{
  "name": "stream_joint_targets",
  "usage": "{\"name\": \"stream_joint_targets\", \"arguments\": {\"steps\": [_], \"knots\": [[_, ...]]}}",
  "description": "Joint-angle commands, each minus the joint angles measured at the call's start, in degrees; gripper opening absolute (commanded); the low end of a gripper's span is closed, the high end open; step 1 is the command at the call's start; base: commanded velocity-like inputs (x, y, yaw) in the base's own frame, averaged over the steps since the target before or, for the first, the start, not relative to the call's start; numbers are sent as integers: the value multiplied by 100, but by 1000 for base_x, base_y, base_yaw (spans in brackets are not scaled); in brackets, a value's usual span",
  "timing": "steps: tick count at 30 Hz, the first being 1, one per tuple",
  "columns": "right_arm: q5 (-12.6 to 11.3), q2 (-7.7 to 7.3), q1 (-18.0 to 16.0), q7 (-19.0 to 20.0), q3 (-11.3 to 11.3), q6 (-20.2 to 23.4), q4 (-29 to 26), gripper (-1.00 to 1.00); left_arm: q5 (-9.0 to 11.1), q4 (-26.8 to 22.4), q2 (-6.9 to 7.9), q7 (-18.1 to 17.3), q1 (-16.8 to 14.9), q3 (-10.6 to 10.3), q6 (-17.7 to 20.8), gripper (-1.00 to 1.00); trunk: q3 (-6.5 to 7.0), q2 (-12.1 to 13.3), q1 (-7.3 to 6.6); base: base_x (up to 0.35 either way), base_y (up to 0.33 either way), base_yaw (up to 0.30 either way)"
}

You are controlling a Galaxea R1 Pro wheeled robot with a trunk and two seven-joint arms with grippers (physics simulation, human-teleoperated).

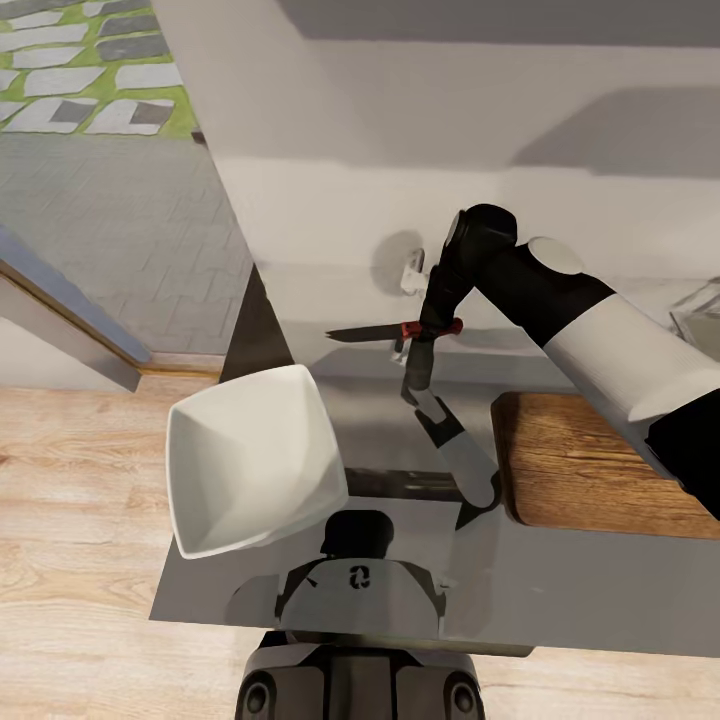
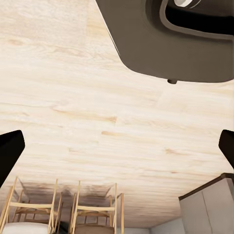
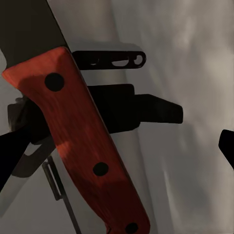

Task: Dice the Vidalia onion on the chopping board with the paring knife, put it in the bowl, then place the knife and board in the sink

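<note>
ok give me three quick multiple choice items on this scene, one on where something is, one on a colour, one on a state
1. Where does the bowl sit?
A. on the countertop, at the robot's left of the chopping board
B. on the board
C. on the floor

2. What colour is the paring knife handle?
A. blue
B. red
C. white

3. What is the right gripper doing?
A. open, empty
B. shut on the bowl
C. shut on the knife

Answers: 1 A, the bowl rests on grey worktop apart from the board. 2 B, the right wrist view shows a red handle. 3 A, the fingers are wide apart and not gripping the knife.
</note>
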Motion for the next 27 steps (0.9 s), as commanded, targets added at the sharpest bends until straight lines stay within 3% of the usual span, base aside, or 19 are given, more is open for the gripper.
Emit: {"name": "stream_joint_targets", "arguments": {"steps": [1, 15, 16, 27], "knots": [[28, -4, -3, 16, 20, 30, -9, 100, 11, -11, -4, -1, 5, 32, -5, 100, -8, -6, 5, 0, 0, 0], [32, -4, 1, 16, 20, 30, -9, 100, 11, -11, -4, -1, 5, 32, -5, 100, -29, -6, 5, 0, 0, 0], [33, -4, 0, 16, 20, 30, -9, -100, 12, -11, -4, -1, 4, 32, -5, 100, -29, -6, 5, 0, 0, 0], [36, -4, -1, 16, 21, 30, -9, -100, 8, -11, -4, -1, 4, 32, -5, 100, -29, -6, 5, 0, 0, 0]]}}
